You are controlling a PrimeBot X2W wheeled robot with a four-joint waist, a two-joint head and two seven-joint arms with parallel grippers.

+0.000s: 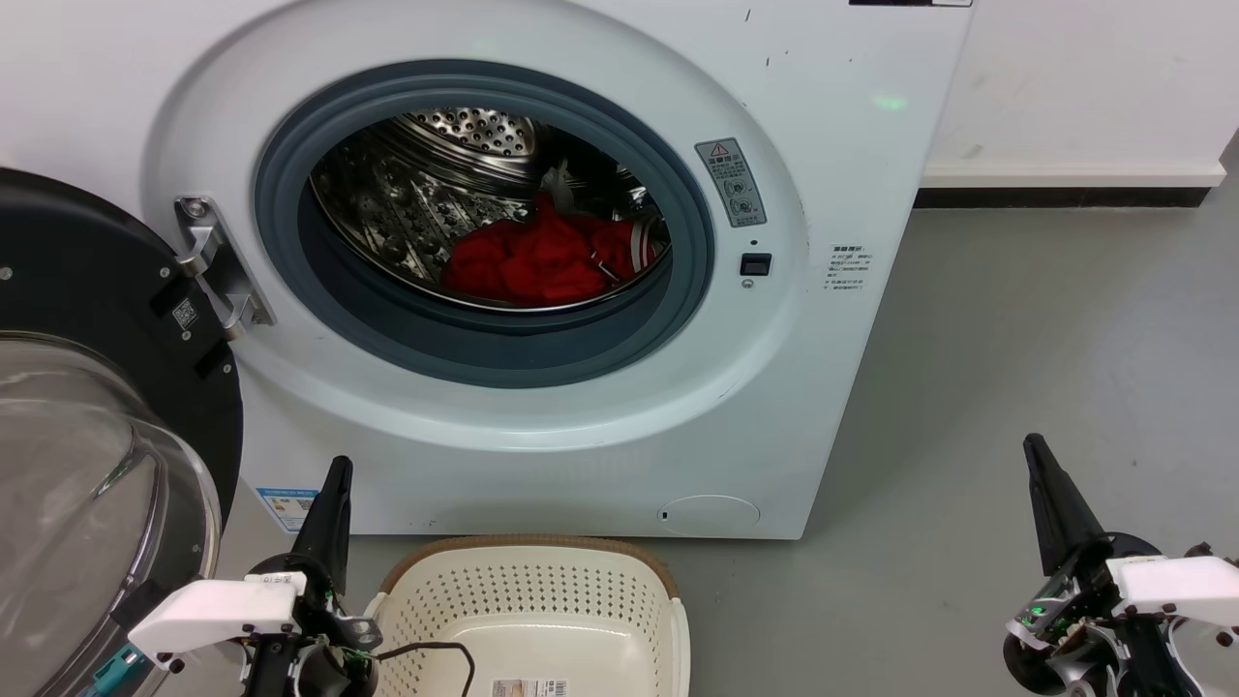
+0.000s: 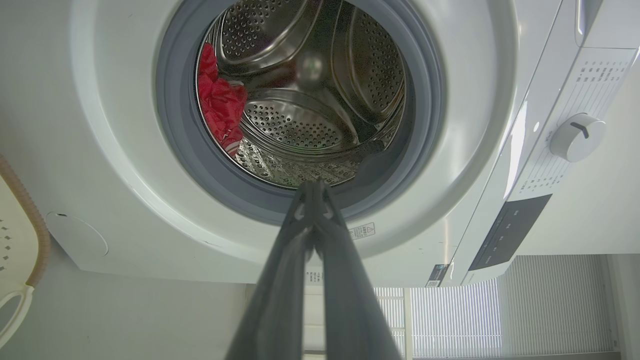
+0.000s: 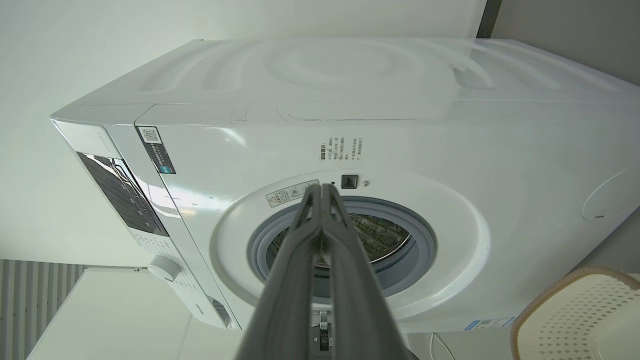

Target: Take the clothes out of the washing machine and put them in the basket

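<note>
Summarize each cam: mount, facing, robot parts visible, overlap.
Head view: on the head, facing forward-down at the washing machine, its open door, the clothes in the drum, the basket; left gripper and right gripper at bottom corners.
Left wrist view: on the left wrist, looking along its shut fingers into the drum.
Right wrist view: on the right wrist, looking along its shut fingers at the machine's front and side.
Shared: all three show porthole and basket; head and left wrist show the clothes.

The clothes (image 1: 542, 261) are bright red. The washer (image 1: 852, 145) is white, with a grey seal (image 1: 503, 363), a perforated steel drum (image 1: 387, 203) and a black-framed door (image 1: 87, 252). The basket (image 1: 542, 586) is cream, perforated and brown-rimmed.
</note>
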